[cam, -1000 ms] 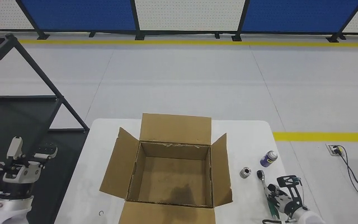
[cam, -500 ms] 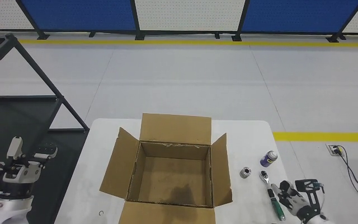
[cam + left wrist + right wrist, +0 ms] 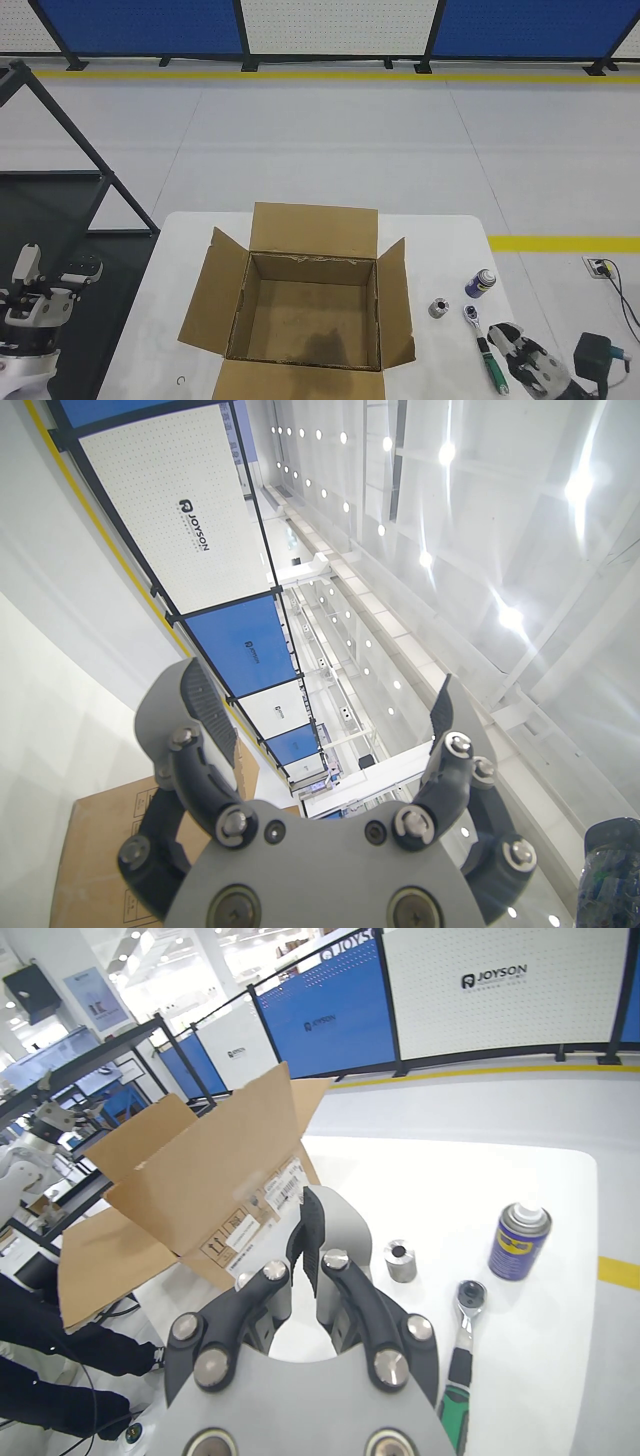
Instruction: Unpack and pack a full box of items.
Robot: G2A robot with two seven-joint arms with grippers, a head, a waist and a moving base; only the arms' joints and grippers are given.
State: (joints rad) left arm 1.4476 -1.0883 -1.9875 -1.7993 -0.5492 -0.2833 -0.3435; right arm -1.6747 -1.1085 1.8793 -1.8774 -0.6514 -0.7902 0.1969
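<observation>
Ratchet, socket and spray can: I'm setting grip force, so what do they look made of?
Ratchet: bright polished metal head and shank, judging by the shine; the green and black handle looks like rubber or plastic.
Socket: dull brushed metal cylinder, likely steel.
Spray can: probably thin metal with a glossy blue printed coat and a white plastic top.

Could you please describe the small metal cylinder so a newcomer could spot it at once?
Find the open cardboard box in the middle of the white table; three small things sit to the robot's right of it. The metal cylinder is the one nearest the box: short, silvery, upright, with a dark hole on top, unlike the blue spray can and green-handled ratchet.
</observation>
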